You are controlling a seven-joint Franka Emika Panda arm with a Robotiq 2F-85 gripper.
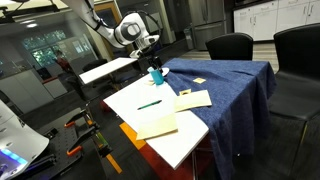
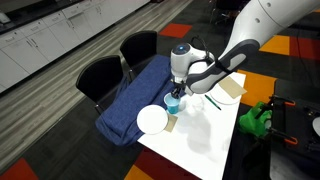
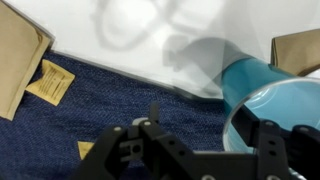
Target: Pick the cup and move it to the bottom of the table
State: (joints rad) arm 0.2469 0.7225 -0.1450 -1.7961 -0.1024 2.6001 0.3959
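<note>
the cup (image 3: 268,92) stands on the table (image 1: 125,100) right where the bare white top meets the blue cloth (image 1: 235,85), between brown sheets of paper (image 3: 20,60) on one side and another sheet on the other. in an exterior view a green pen (image 1: 150,104) lies well apart from it on the white part.

the claw (image 3: 190,150) is at the cup with its jaws apart. in the wrist view the cup sits off to the side, with one finger (image 3: 272,150) down inside it and its near wall in the gap, and nothing is clamped yet. whether that finger touches the rim cannot be told.

the cup looks small, stiff and light, most likely plastic, with a smooth glossy wall that could slip under a weak pinch. it appears empty, though the inside is only partly seen. being light and narrow, it would probably tip or skate across the cloth if a finger bumps it from one side.

the best hold seems to be across the wall just below the lighter rim, one finger on each side. pinching the rim itself, one finger inside and one outside, would also work. for that the claw can close where it is, and should close gently.
</note>
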